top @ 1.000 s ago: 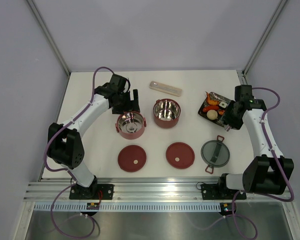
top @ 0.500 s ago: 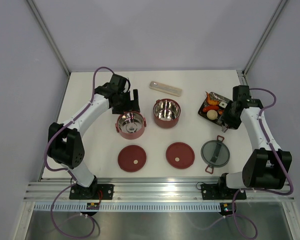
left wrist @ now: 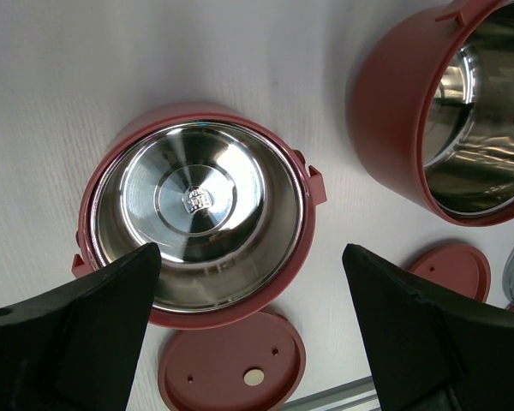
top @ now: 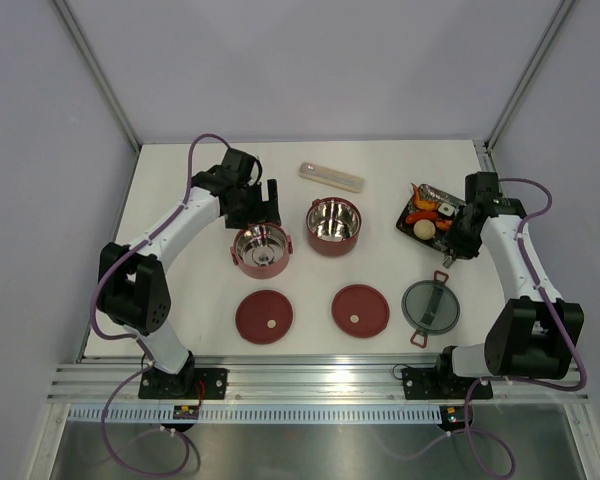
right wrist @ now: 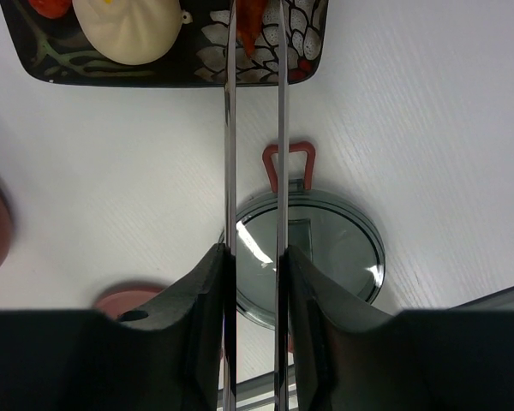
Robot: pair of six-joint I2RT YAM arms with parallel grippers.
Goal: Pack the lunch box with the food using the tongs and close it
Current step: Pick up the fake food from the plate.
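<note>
1. Two bowls, the left bowl and right bowl, stand open mid-table, insides bare: nothing packed.
2. Disc lids and grey top lid lie apart nearer the arms; closing not begun.
3. Food sits on the tray, far right.
4. Tongs are clamped in the right gripper, arms straddling an orange piece.
5. Left gripper is spread wide, empty, over the left bowl.

Two maroon bowls are counted, two maroon disc lids, one grey lid, one beige case, one black tray, one pair of tongs, one white bun.
</note>
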